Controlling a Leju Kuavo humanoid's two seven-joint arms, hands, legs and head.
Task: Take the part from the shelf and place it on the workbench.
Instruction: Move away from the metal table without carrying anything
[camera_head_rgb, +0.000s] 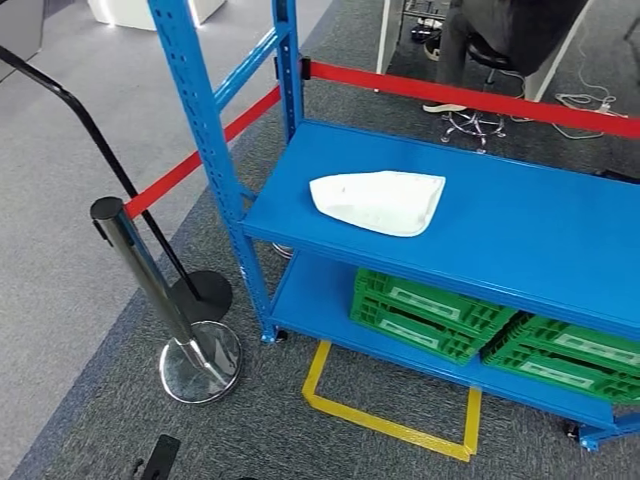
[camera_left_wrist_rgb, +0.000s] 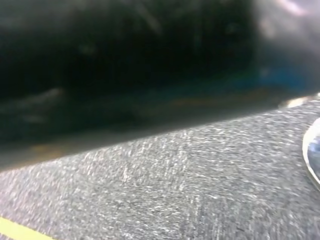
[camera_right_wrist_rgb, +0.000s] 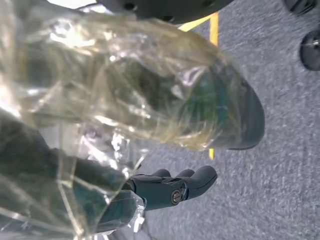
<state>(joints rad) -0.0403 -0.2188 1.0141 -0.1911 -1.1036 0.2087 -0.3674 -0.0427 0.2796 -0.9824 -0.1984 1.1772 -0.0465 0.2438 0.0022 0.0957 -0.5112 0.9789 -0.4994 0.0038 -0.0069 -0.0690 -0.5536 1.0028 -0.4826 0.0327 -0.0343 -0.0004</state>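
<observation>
White part (camera_head_rgb: 380, 202) lies flat on the upper deck of the blue shelf (camera_head_rgb: 528, 240), toward its left end, about midway between the front and back edges; long axis runs left-right along the deck, wider rounded end to the right. It sits ahead of and above the hanging arms. Right hand (camera_right_wrist_rgb: 158, 150) hangs low over grey carpet near a yellow floor line (camera_right_wrist_rgb: 213, 30), wrapped in clear plastic film; dark fingers (camera_right_wrist_rgb: 188, 182) lie straight and close together, thumb apart above them, nothing held. Left hand: cannot tell its state, the left wrist view is blur, just carpet and the edge of a chrome base (camera_left_wrist_rgb: 311, 150). Which hand is nearer to the part: cannot tell for sure; the part lies roughly mid-frame in the head view, so either could be raised to it. Below the deck, green crates (camera_head_rgb: 430, 312) on the lower shelf. Chrome stanchion (camera_head_rgb: 162, 300) with red belt (camera_head_rgb: 468, 97) stands left of the shelf; yellow tape square (camera_head_rgb: 392, 420) on floor in front. No readable labels or writing anywhere.
</observation>
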